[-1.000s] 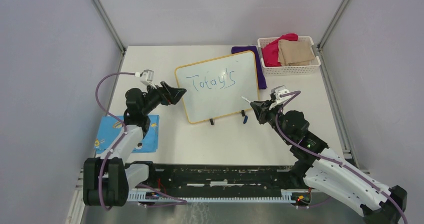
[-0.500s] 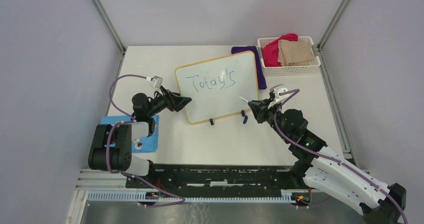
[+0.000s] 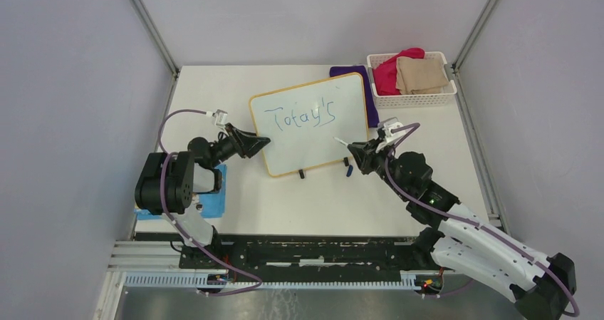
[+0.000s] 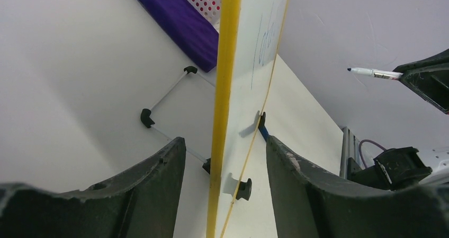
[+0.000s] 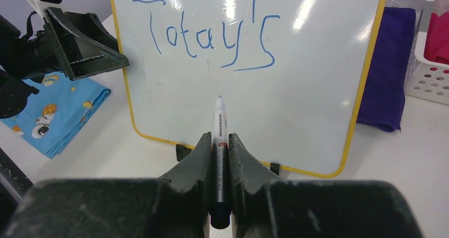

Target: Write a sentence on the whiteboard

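Astride the whiteboard (image 4: 262,31) edge, left pincer (image 4: 223,145) gapes, clear only from its wrist; right pincer (image 5: 219,141) clenches a marker (image 5: 219,119).

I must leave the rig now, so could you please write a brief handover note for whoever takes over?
Left gripper: open, straddling the left frame edge of the upright white rectangular yellow-framed whiteboard.
Right gripper: shut on a slim white marker pen, tip off the board.
Done: one blue handwritten word, reading roughly "Totay's".
Left: the second line; space below is blank.
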You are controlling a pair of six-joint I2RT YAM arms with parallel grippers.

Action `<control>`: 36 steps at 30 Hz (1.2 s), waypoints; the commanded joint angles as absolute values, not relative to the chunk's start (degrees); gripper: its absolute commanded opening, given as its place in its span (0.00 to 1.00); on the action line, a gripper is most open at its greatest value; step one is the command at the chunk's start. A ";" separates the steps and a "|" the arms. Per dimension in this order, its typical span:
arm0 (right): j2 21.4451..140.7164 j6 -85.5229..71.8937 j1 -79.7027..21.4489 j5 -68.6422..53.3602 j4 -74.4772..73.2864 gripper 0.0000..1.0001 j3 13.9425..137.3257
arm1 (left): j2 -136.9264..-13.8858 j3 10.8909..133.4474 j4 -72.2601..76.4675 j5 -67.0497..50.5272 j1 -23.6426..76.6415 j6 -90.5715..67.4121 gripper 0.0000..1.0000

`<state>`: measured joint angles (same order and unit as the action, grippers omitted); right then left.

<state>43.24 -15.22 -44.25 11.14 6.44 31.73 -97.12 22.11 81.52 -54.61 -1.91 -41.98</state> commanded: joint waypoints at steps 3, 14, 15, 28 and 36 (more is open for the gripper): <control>45.14 -16.16 -44.51 10.47 11.07 0.00 34.85 | -97.21 20.33 83.32 -55.93 -1.07 -39.11 0.64; 48.34 -17.68 -44.55 7.94 13.16 0.00 35.59 | -97.24 19.34 76.32 -55.32 1.92 -33.43 0.57; 48.58 -17.86 -44.66 7.73 13.26 0.00 35.68 | -97.43 19.34 76.53 -55.28 1.93 -33.48 0.55; 50.14 -18.81 -45.30 7.06 13.64 0.00 35.98 | -98.88 19.31 76.75 -54.00 2.10 -32.97 0.37; 51.29 -19.13 -45.89 6.71 14.38 0.00 35.95 | -99.31 19.42 76.39 -53.46 2.24 -32.53 0.31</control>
<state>50.96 -18.33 -45.39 7.49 10.74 33.41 -98.87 19.42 75.02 -53.84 1.98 -35.90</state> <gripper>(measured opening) 0.177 0.330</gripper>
